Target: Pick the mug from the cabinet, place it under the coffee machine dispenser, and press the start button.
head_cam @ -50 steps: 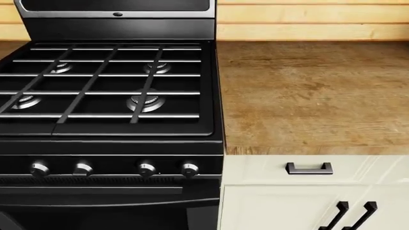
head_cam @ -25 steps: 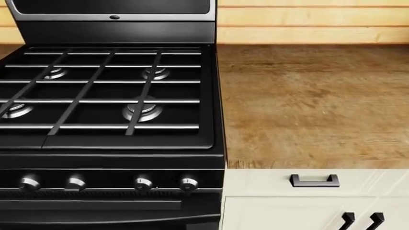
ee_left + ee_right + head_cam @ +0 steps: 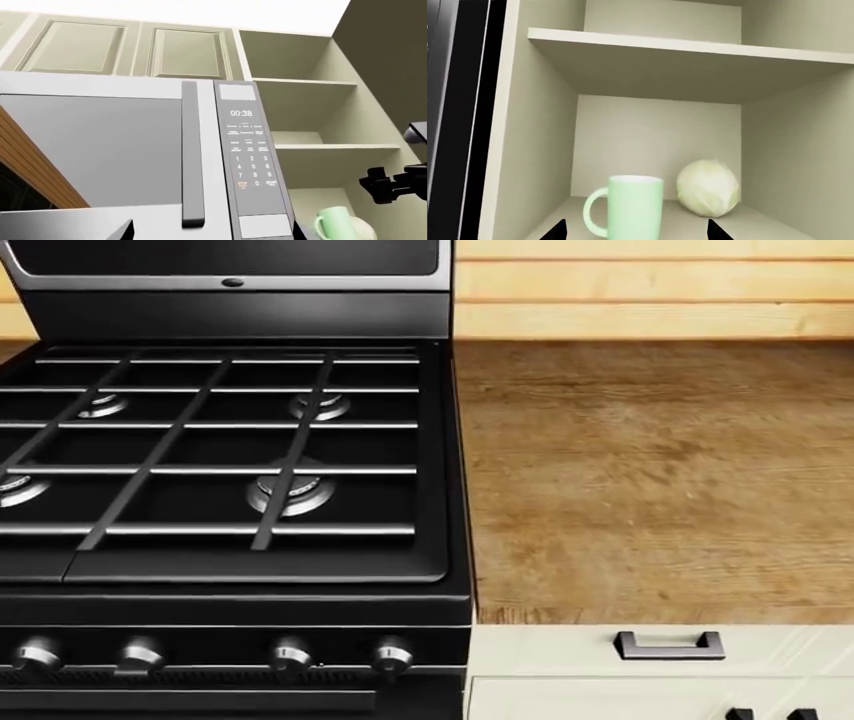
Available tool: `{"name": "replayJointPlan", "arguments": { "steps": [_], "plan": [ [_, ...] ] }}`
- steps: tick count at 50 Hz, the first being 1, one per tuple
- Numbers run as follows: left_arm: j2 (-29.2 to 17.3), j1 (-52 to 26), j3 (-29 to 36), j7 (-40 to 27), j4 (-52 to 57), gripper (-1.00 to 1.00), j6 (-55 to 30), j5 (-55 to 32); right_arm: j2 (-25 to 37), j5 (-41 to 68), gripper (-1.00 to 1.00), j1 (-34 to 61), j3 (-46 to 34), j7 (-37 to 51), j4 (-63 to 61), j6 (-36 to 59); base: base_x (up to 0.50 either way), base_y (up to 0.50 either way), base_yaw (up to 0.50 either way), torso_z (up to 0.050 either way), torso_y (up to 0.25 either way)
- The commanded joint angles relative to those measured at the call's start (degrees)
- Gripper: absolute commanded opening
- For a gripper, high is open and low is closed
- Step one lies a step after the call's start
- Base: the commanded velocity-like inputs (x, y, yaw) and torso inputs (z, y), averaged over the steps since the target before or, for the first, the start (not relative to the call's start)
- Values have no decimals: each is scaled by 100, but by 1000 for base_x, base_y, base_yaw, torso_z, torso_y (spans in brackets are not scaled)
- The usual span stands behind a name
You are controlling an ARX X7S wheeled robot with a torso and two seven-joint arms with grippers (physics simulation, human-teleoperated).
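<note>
Reaching is the step in hand: right gripper, jaws apart, faces the mug standing on the cabinet shelf beside a cabbage; next, probably advance and close.

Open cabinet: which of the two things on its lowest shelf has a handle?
The mug, pale green and cylindrical, has a loop handle. The cabbage beside it is a pale round head without one.

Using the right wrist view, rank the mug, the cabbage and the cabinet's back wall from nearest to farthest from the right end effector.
1. mug: front of the shelf, standing between the right end effector fingertips' line.
2. cabbage: behind the mug, toward the cabinet's side wall.
3. back wall: rear of the compartment, behind both.
</note>
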Motion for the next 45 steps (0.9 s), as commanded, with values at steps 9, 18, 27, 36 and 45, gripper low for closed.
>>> {"name": "replayJointPlan", "arguments": {
  "steps": [9, 18, 27, 36, 45],
  "plan": [
    [-67, 105, 31, 36, 33, 100, 124, 32, -3, -1, 100, -18, 9, 41, 0, -34, 124, 0, 0, 0, 0],
    [-74, 163, 71, 113, 41, 100, 182, 122, -26, 0, 100, -112, 29, 68, 0, -80, 124, 0, 0, 0, 0],
    [-14, 277, 134, 341, 28, 100, 265, 410, -4, -8, 100, -45, 0, 46, 0, -18, 125, 0, 0, 0, 0],
    [-110, 260, 154, 198, 44, 100, 317, 258, 24, -5, 100, 38, -39, 21, 0, 43, 123, 0, 0, 0, 0],
    [-118, 343, 162, 276, 44, 100, 404, 358, 8, -2, 100, 44, -47, 31, 0, 34, 125, 0, 0, 0, 2]
  ]
}}
